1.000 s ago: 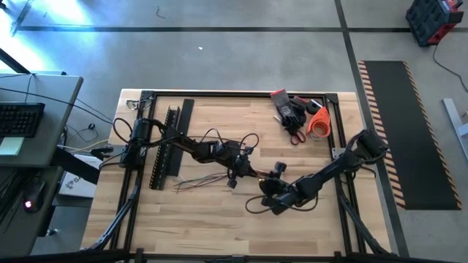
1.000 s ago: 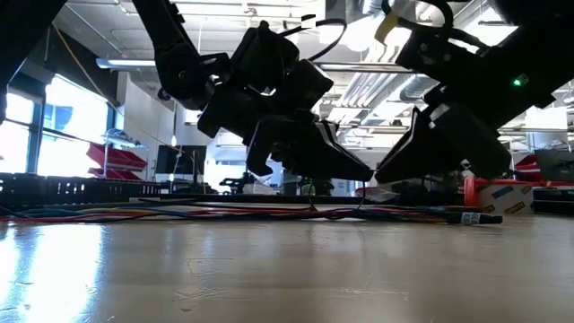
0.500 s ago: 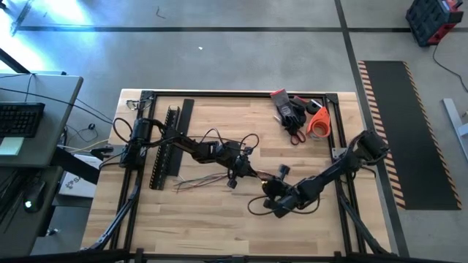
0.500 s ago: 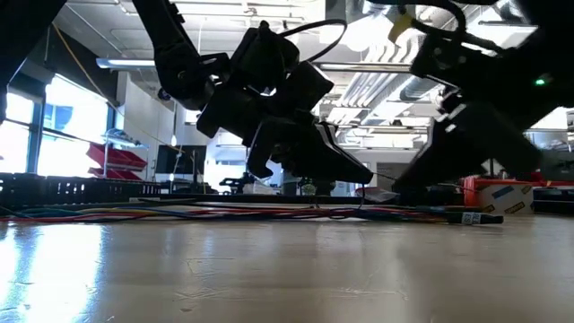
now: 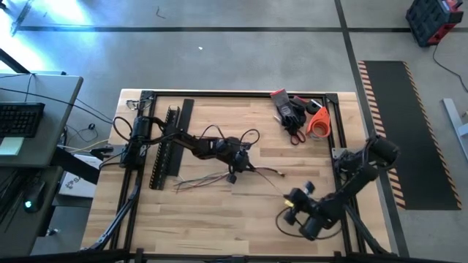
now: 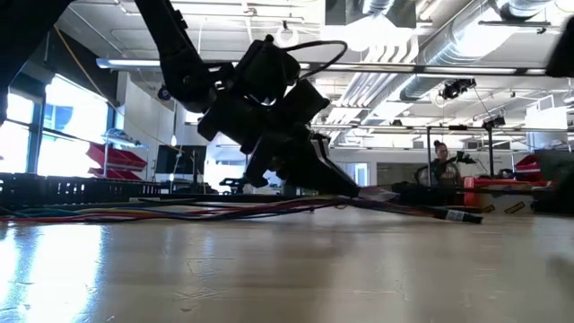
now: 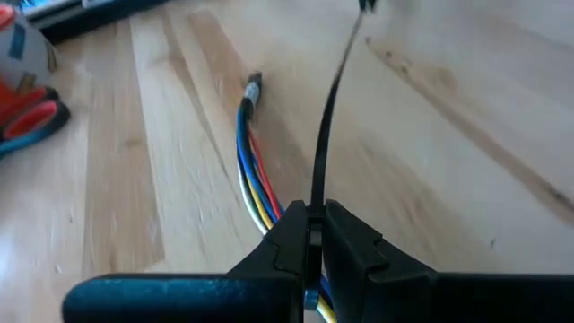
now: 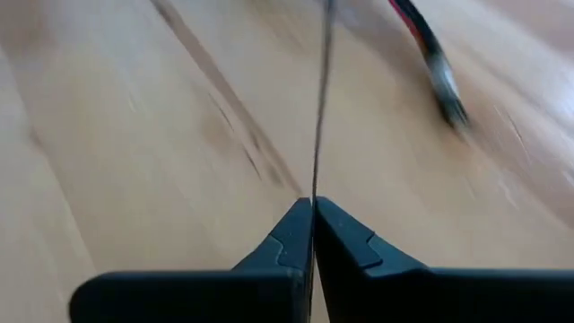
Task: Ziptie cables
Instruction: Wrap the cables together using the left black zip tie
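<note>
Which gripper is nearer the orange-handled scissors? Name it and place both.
Left. The left gripper is at mid-table, shut on a zip tie over the cables, below and left of the scissors. The right gripper, shut on a zip tie, is lower, near the table's bottom-right.

no text or labels readable — anywhere

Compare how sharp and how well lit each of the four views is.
High view: evenly lit, sharp across the table. Low view: bright windows and ceiling lights behind leave the left arm a dark silhouette. Left wrist view: the cables fairly sharp. Right wrist view: cable end and wood smeared by blur.
</note>
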Controlling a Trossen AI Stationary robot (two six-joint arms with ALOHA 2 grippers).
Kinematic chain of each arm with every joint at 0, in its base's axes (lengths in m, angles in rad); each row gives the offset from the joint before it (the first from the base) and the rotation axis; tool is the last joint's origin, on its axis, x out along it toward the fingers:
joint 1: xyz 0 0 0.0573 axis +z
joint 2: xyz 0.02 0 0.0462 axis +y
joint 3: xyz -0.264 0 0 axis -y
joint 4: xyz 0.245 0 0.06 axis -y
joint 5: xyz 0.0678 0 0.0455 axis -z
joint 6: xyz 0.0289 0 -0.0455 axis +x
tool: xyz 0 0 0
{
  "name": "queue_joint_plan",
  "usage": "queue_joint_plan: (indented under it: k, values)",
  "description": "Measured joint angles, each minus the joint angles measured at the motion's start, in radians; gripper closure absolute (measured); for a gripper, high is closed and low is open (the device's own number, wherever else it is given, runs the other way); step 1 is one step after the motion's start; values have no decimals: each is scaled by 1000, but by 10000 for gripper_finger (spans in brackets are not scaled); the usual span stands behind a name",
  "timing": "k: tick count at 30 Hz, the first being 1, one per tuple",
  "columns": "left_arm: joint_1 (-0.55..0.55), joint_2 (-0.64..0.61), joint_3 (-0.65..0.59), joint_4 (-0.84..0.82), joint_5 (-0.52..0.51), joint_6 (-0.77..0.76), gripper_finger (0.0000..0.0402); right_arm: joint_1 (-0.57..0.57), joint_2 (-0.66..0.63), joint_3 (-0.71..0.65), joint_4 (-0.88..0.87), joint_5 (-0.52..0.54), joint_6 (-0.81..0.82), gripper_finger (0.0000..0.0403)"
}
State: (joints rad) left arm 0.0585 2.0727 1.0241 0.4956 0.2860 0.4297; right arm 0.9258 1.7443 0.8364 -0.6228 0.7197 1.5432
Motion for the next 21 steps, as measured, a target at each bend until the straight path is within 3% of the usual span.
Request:
queue_joint_plan:
  k: [7,10,16,21]
  values:
    - [1,0,-15,-31,-16,18,396,109,0,88,-361,-206,277,402]
    - [1,0,-17,-29,-17,18,396,123,-1,125,-387,-168,271,403]
    - [1,0,-17,-28,-16,17,396,65,-37,175,-242,157,-39,400]
    - [-1,0,-17,-27,-15,-3,396,-52,-42,32,187,212,-430,358]
